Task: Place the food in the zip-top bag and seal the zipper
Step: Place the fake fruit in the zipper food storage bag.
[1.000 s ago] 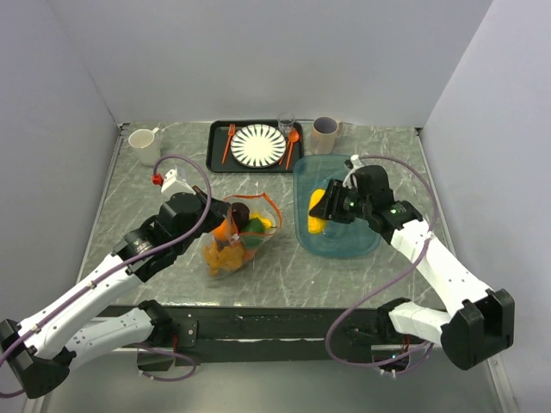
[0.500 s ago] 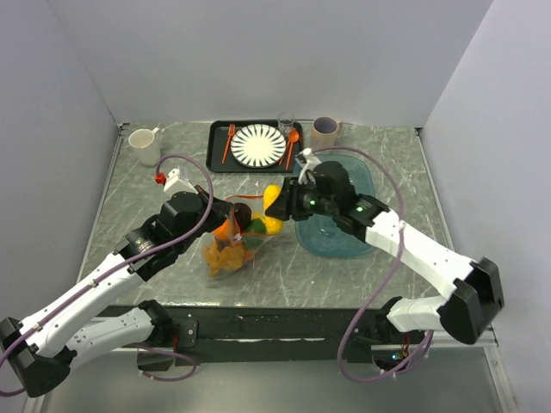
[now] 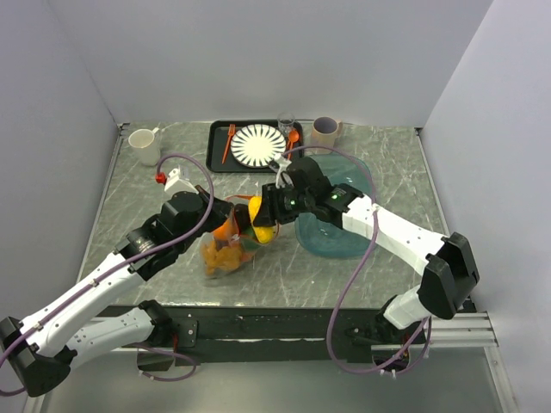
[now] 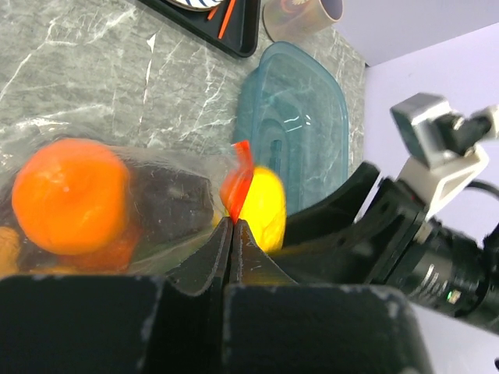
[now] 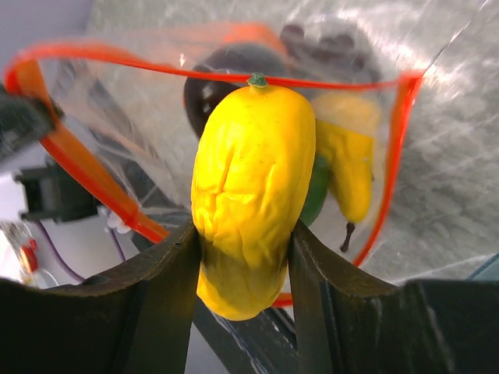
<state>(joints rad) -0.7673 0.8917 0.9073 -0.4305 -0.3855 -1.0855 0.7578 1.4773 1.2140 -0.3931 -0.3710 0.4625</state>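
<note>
The clear zip-top bag [image 3: 225, 245] lies left of centre with its mouth held open toward the right. Its orange-red zipper strip [image 5: 195, 68] rings the mouth. Inside are a round orange [image 4: 72, 195], a dark purple piece [image 5: 226, 66], a yellow piece [image 5: 349, 167] and a green piece [image 5: 316, 191]. My left gripper [image 4: 231, 224] is shut on the zipper strip [image 4: 240, 175] at the bag's rim. My right gripper [image 5: 243, 257] is shut on a large yellow fruit [image 5: 249, 187] and holds it at the bag's mouth, also seen from above [image 3: 258, 217].
A teal translucent tub [image 3: 340, 225] stands right of the bag. At the back a black tray [image 3: 215, 155] holds a striped plate [image 3: 258, 144], an orange fork [image 3: 228, 142] and spoon [image 3: 293, 142]. A white mug [image 3: 145, 144], a glass [image 3: 286, 123] and a beige cup [image 3: 325, 133] stand along the back.
My right gripper carried the yellow fruit from above the teal tub leftward to the bag's mouth. The left gripper kept its hold on the bag's rim.
</note>
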